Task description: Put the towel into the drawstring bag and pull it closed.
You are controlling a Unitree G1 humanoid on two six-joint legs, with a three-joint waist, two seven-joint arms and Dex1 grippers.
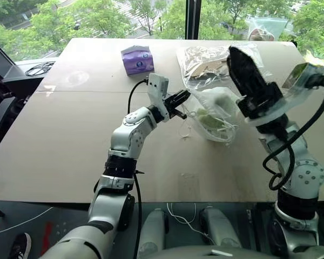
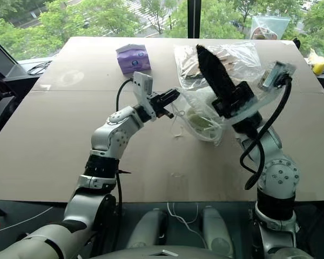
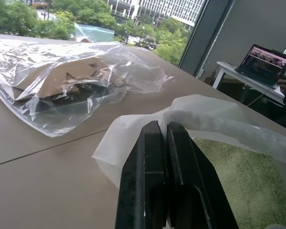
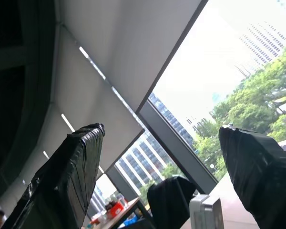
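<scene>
Light-green towel lying inside drawstring bag, bag sitting on tan table near its middle, white cords trailing from mouth onto tabletop. Left gripper pressing at bag's mouth edge, fingers clamped together on white fabric. Right gripper lifting above bag, pointing upward, fingers standing wide apart, holding nothing. Clear plastic bag of beige pieces lying just behind. Purple tissue pack resting farther back, leftward.
</scene>
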